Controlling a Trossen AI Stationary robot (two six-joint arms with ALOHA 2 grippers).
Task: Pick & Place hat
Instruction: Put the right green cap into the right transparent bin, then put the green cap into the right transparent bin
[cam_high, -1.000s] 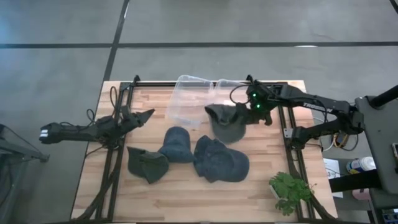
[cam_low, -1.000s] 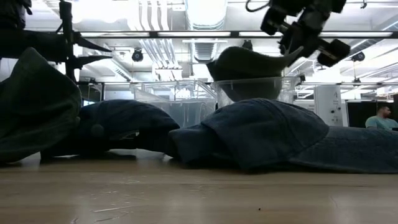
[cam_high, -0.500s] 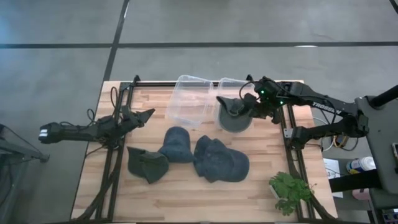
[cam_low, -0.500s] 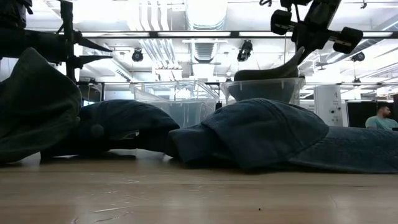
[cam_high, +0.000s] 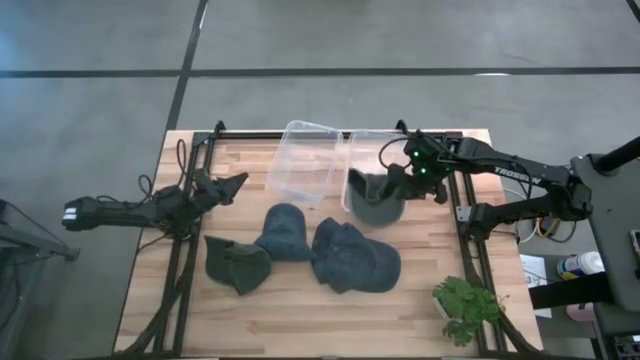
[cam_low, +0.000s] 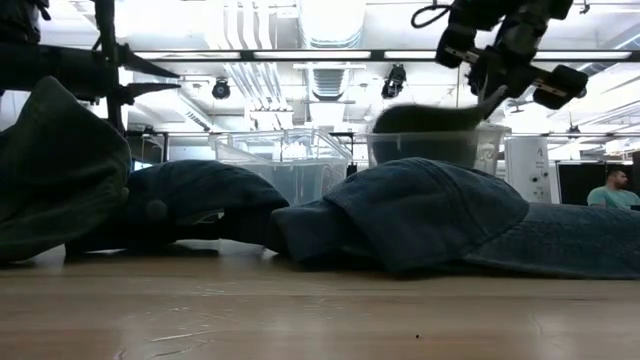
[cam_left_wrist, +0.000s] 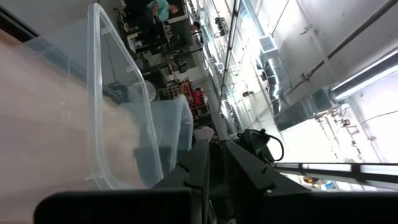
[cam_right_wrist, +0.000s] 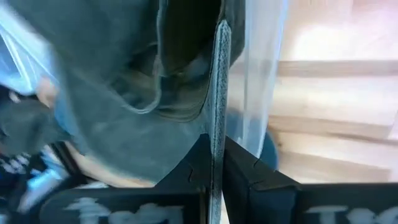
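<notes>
Hat (cam_high: 375, 197) in clear bin (cam_high: 372, 140) | brim pinched between right fingers (cam_high: 402, 177) | left fingers (cam_high: 233, 184) closed, empty

Caps: four — olive cap (cam_high: 237, 264), blue cap (cam_high: 283, 231), large blue cap (cam_high: 355, 257), grey-green cap (cam_high: 375, 196). Clear plastic bins: two (cam_high: 305, 160) (cam_high: 368, 135). Potted plant (cam_high: 465, 307): one.

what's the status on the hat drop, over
Right gripper shut on dark green cap, lowering it into right clear plastic bin. Left gripper idle at table's left. Three caps left.
</notes>
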